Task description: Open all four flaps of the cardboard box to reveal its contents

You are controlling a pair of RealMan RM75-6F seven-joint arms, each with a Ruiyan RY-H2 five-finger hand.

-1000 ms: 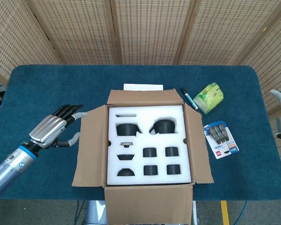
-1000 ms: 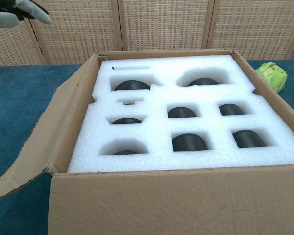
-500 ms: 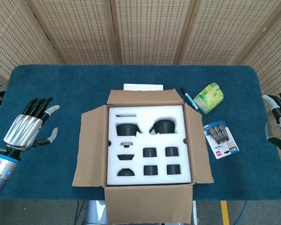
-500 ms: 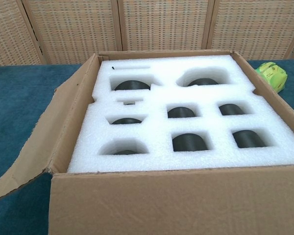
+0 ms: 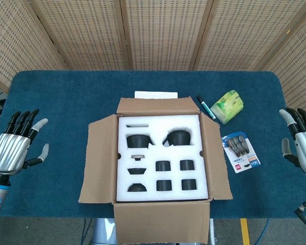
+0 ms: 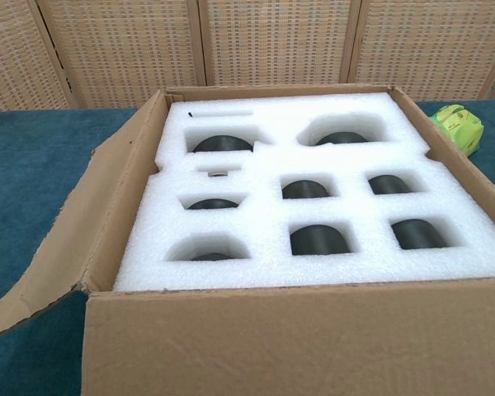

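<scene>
All four flaps of the box [image 5: 160, 158] lie open; keep your left hand [image 5: 13, 145] and right hand [image 5: 302, 140] spread, empty, well clear.

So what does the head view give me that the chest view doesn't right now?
Only the head view shows the left hand and right hand, both open and clear of the box, plus the pen and the carded pack. Both views look into the foam pockets. Both show the opened cardboard box and the green pack.
</scene>
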